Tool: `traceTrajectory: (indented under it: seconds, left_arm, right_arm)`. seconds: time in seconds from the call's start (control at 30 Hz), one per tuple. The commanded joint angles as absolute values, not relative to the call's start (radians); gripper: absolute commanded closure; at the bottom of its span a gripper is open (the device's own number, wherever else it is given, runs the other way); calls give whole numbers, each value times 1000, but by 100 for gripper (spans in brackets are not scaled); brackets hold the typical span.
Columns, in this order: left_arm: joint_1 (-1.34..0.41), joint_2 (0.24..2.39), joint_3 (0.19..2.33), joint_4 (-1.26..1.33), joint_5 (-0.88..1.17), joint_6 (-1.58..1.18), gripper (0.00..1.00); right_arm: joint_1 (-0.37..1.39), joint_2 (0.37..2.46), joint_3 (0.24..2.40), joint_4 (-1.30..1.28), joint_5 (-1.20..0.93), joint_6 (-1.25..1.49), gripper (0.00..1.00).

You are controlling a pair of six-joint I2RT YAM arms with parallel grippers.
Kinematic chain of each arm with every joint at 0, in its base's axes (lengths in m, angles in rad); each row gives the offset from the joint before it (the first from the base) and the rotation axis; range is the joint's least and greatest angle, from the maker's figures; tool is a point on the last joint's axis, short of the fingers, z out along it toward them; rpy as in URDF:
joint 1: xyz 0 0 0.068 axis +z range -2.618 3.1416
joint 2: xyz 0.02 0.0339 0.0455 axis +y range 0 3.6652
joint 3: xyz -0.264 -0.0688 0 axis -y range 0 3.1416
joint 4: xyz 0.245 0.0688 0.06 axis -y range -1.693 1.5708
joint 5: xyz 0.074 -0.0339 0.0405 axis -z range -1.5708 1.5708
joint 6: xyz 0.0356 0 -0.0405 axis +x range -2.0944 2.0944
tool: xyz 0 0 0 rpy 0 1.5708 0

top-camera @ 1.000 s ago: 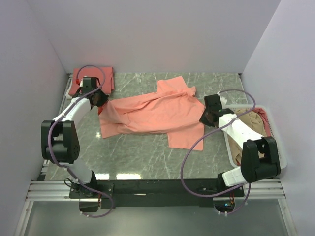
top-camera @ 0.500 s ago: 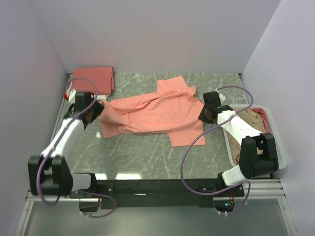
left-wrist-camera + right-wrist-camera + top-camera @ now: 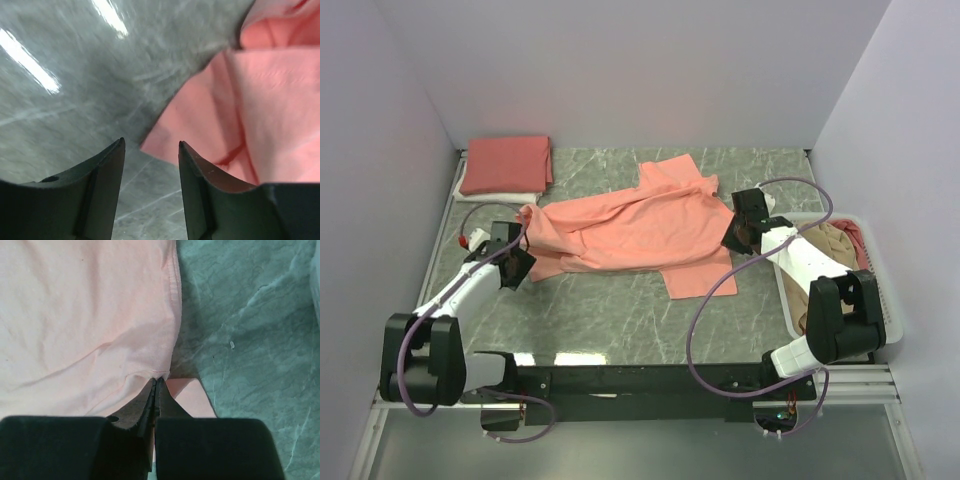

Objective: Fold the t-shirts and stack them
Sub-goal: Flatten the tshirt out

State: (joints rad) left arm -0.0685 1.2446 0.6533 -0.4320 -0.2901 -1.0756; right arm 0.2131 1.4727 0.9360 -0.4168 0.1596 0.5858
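From above, one salmon-pink cotton t-shirt [image 3: 640,225] lies spread and rumpled on the grey marbled table [image 3: 620,310]. Its long axis runs left to right, slanting a little toward the far right. The left gripper [image 3: 515,268] sits at the shirt's near-left corner and the right gripper [image 3: 735,238] at its right end, so each arm has its own end close by. In the far-left corner there is a stack of two, a folded salmon shirt [image 3: 508,163] on top of a white shirt [image 3: 500,197]. On the right, one white plastic lattice basket [image 3: 882,300] holds a tan-beige shirt [image 3: 825,250] and a strip of pink cloth [image 3: 857,243]. I count at least five garments and two grippers.

The left wrist view shows the left gripper [image 3: 151,145] with its jaws apart and nothing clamped between them. A pointed corner of the salmon-pink cotton t-shirt [image 3: 260,110] reaches right up to the gap. The rest of the cloth lies off to the right, with bare table on the left. My guess is that a short push forward and to the right would catch that corner.

In the right wrist view the right gripper [image 3: 155,382] has its fingers pressed flat together at the shirt's hem. The cloth [image 3: 85,315] puckers toward the tips, so it looks pinched. The body of the shirt spreads to the left, with bare table to the right.
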Motion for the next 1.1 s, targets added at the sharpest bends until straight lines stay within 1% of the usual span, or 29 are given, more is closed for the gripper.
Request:
traceTrajectory:
  seconds: [0.0,0.13,0.43,0.57,0.67,0.73,0.77,0.8,0.83,0.87,1.07]
  left_arm:
    - [-133,1279,653,-394,-294,-1155,48]
    - [-167,1357,673,-400,-316,-1187,47]
    - [-173,1439,692,-411,-374,-1219,47]
    - [-176,1488,716,-416,-374,-1226,51]
    - [-183,1509,715,-403,-373,-1233,61]
    - [-184,1526,715,-400,-371,-1233,70]
    - [-186,1531,716,-397,-361,-1230,79]
    - [-186,1532,716,-396,-357,-1226,84]
    - [-186,1529,718,-388,-354,-1215,97]
    - [-184,1525,722,-390,-350,-1207,99]
    - [-173,1404,805,-474,-393,-1134,99]
  right_arm:
    - [215,1473,934,-382,147,583,100]
    - [213,1463,930,-379,146,583,100]
    - [213,1460,911,-365,137,580,100]
    - [213,1459,916,-365,133,580,100]
    - [213,1459,913,-362,130,578,100]
    - [213,1462,910,-361,129,578,100]
    - [212,1463,908,-360,127,578,100]
    - [213,1463,907,-360,127,577,100]
    - [213,1460,905,-362,127,575,100]
    - [213,1460,908,-362,127,574,100]
    - [212,1430,922,-376,101,574,100]
